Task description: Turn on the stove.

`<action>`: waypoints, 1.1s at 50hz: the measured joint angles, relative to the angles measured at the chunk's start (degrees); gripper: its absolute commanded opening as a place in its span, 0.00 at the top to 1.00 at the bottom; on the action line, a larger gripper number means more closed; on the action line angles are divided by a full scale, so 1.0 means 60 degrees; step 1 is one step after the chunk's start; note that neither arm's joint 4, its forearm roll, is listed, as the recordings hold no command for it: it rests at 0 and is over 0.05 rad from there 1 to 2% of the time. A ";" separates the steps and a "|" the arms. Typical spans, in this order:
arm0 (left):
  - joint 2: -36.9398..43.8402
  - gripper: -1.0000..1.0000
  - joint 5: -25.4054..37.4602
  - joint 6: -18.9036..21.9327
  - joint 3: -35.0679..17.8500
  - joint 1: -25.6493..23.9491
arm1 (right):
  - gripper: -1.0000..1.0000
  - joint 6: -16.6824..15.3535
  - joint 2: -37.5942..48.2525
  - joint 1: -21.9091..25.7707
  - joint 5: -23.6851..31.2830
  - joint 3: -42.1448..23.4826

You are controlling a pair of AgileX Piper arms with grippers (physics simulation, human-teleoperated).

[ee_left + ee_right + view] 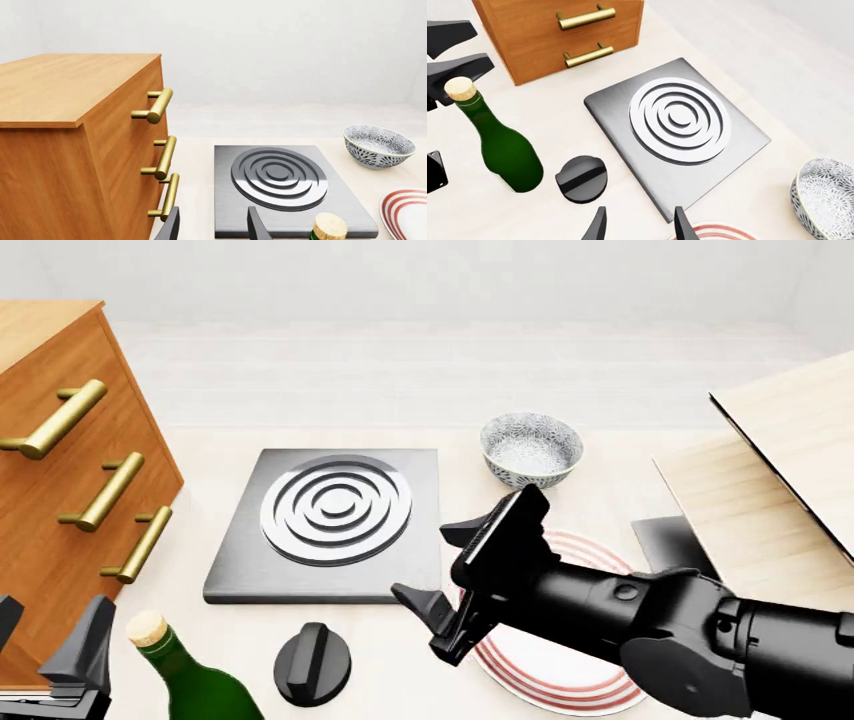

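Observation:
The stove is a flat dark grey slab with silver burner rings in the middle of the table. It also shows in the left wrist view and the right wrist view. Its black ridged knob lies on the table just in front of the slab, also in the right wrist view. My right gripper is open and empty, hovering by the slab's near right corner, right of the knob and above it. My left gripper is open and empty at the near left.
A green corked bottle stands left of the knob, next to the left gripper. A wooden drawer cabinet with brass handles is at left. A patterned bowl and a red-ringed plate sit right of the stove. Wooden boards stand at right.

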 measured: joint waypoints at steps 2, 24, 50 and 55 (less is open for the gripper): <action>0.0000 0.00 0.0000 0.0000 0.0000 0.0000 | 0.00 0.0083 0.0201 0.0071 -0.0033 -0.0113; 0.0000 0.00 0.0000 0.0000 0.0000 0.0000 | 0.00 0.0804 0.2469 0.0538 -0.0785 -0.0903; 0.0000 0.00 0.0000 0.0000 0.0000 0.0000 | 0.00 0.0415 0.4262 0.0479 -0.0772 -0.1975; 0.0000 0.00 0.0000 0.0000 0.0000 0.0000 | 0.00 0.0299 0.4585 0.0490 -0.0722 -0.2201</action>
